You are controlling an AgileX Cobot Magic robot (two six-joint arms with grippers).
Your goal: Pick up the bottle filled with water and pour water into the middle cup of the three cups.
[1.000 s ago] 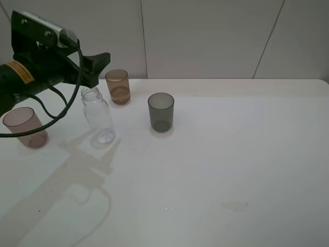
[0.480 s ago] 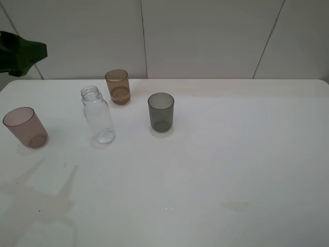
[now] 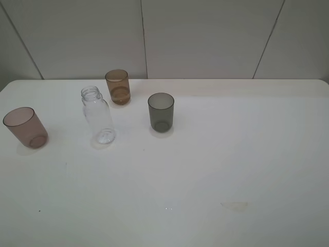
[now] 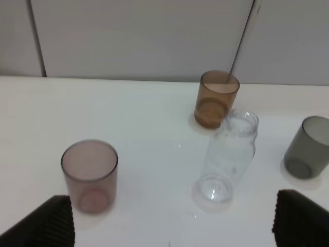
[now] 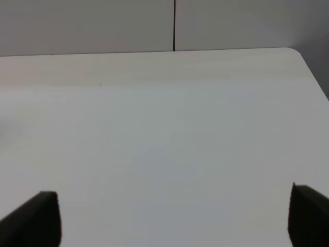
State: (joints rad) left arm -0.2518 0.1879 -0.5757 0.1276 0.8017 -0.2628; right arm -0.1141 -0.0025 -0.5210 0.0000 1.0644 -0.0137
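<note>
The clear capless bottle (image 3: 98,116) (image 4: 229,154) stands upright on the white table, free of any gripper. Just behind it is the amber middle cup (image 3: 117,86) (image 4: 216,99). The smoky grey cup (image 3: 161,111) (image 4: 307,147) stands to the right of the bottle and the pinkish cup (image 3: 25,127) (image 4: 90,175) to its left, near the table's edge. Neither arm shows in the high view. My left gripper (image 4: 172,226) is open, drawn back from the bottle and cups with nothing between its fingers. My right gripper (image 5: 172,218) is open over bare table.
A panelled grey wall runs behind the table (image 3: 216,154). A faint stain (image 3: 235,206) marks the front right of the tabletop. The table's right far corner (image 5: 295,51) shows in the right wrist view.
The left arm has pulled back to the left and left the high view. The bottle and the three cups have stayed where they were.
</note>
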